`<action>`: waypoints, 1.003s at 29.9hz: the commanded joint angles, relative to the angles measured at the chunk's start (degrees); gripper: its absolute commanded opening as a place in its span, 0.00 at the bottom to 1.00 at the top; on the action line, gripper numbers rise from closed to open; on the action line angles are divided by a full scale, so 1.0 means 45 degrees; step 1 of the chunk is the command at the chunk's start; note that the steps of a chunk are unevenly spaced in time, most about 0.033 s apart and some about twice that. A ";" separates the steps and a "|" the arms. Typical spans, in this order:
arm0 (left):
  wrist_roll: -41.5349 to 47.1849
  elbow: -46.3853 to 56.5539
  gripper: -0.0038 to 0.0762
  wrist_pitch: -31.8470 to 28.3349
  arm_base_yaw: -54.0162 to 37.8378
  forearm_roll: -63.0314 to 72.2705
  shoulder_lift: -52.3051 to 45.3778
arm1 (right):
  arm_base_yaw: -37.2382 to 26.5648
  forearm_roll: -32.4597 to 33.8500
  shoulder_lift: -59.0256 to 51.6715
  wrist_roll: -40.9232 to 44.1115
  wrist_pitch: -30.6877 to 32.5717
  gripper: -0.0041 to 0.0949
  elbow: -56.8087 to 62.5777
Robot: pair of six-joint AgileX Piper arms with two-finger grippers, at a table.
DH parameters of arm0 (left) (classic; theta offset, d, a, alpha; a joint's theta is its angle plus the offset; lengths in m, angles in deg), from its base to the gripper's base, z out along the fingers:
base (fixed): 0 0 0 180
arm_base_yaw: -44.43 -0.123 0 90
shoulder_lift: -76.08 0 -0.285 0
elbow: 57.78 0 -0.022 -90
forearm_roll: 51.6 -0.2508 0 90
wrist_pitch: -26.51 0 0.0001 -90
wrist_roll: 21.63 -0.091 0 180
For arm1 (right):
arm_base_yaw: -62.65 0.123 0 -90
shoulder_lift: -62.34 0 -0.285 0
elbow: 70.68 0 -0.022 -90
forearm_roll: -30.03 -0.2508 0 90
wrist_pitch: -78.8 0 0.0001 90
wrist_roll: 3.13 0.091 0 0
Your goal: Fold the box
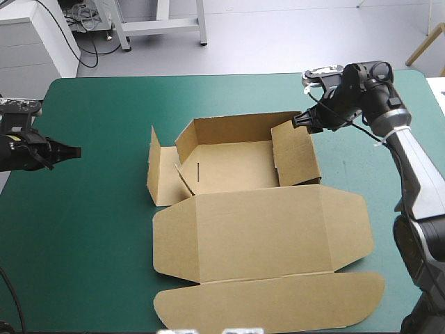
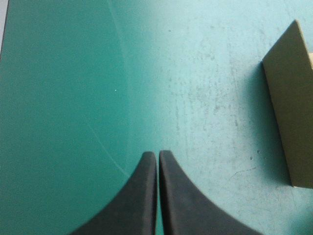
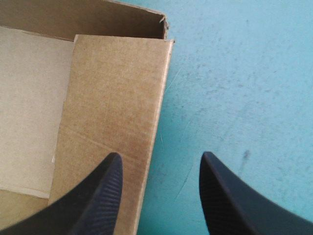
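Two jaw pairs are seen: L jaws closed over bare worktop (image 1: 83, 229), clear of the box (image 1: 236, 167); R jaws open, w/ box's R wall (image 3: 112, 88) edge between.

We find open teal-green cover (image 1: 90, 229) left and far of the box (image 1: 243, 167); its raised walls (image 1: 233, 130) (left flap (image 1: 154, 167) included) bar the middle, the flat lid (image 1: 264, 233) fills the near side.

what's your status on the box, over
Left gripper shut, off the box. Right gripper open at its right wall. Walls partly up, lid flat. Nothing in the way.
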 commanded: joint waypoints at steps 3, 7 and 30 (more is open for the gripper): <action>-0.0166 -0.0422 0.05 0.0177 -0.0783 0.1099 0.0222 | 0.0005 0.0206 -0.2079 -0.0132 -0.0231 0.50 -0.0448; -0.0170 -0.0371 0.05 0.0369 -0.0812 0.1476 0.0578 | 0.0005 0.0004 -0.2650 0.0052 -0.0231 0.50 -0.0448; -0.0192 -0.0371 0.05 0.0638 -0.0812 0.2240 0.0635 | 0.0005 -0.0958 0.1085 -0.0100 -0.0258 0.50 0.0570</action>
